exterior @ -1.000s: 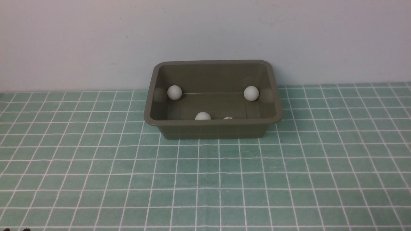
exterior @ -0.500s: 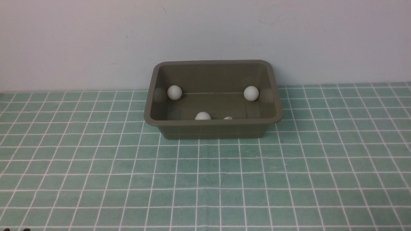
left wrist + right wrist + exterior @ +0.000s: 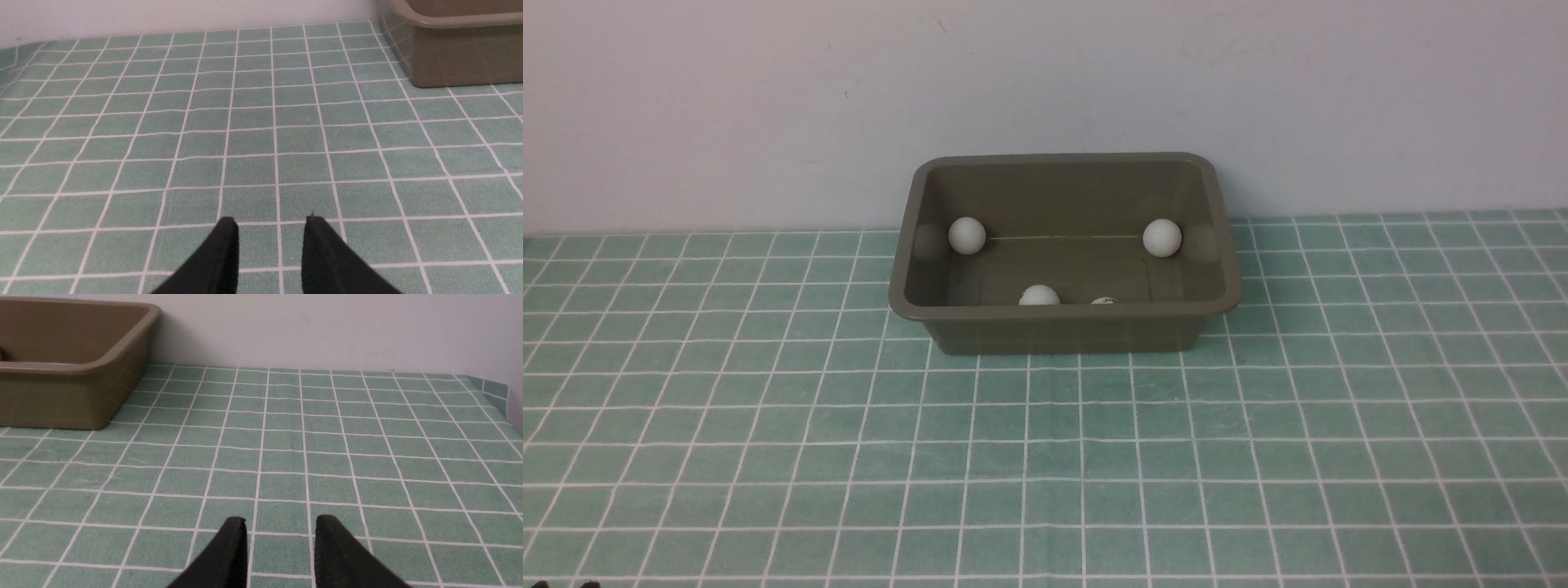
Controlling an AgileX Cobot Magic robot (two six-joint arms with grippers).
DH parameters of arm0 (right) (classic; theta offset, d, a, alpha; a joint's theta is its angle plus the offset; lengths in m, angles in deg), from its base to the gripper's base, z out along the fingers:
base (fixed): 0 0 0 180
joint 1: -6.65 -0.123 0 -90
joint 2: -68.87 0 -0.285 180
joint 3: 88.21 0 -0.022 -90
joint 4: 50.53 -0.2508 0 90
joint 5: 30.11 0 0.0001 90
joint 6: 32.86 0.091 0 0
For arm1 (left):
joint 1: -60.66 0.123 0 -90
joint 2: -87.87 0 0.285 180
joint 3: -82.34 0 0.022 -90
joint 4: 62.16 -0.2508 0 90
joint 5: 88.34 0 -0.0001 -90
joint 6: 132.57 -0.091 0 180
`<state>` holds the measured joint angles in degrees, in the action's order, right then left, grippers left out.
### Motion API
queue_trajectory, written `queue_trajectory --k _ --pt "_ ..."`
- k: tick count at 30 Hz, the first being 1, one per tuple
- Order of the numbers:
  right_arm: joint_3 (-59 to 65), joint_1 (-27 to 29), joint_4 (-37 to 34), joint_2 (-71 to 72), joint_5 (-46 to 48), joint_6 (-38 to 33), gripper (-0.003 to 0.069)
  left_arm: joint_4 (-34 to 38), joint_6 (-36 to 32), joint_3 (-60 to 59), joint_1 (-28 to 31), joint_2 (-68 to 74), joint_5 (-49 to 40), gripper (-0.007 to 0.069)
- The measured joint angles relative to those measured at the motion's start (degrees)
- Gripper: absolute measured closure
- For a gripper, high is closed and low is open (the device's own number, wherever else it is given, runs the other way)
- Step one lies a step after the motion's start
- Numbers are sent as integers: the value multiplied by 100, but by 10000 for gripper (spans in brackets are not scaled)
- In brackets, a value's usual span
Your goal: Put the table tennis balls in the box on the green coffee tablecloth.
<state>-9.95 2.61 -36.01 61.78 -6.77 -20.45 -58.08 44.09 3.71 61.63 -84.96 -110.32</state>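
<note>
The left gripper hangs empty, jaws apart, over the green coffee tablecloth. At the far centre, the box holds all four table tennis balls, one seemingly half-hidden behind its near rim. The right gripper hangs likewise parted.

Left claw, right claw: parted, empty.
</note>
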Motion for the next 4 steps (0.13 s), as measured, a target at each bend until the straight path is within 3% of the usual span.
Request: queue_trajectory --k 4 --pt "0 0 0 0 0 0 435 0 0 0 0 0 0 419"
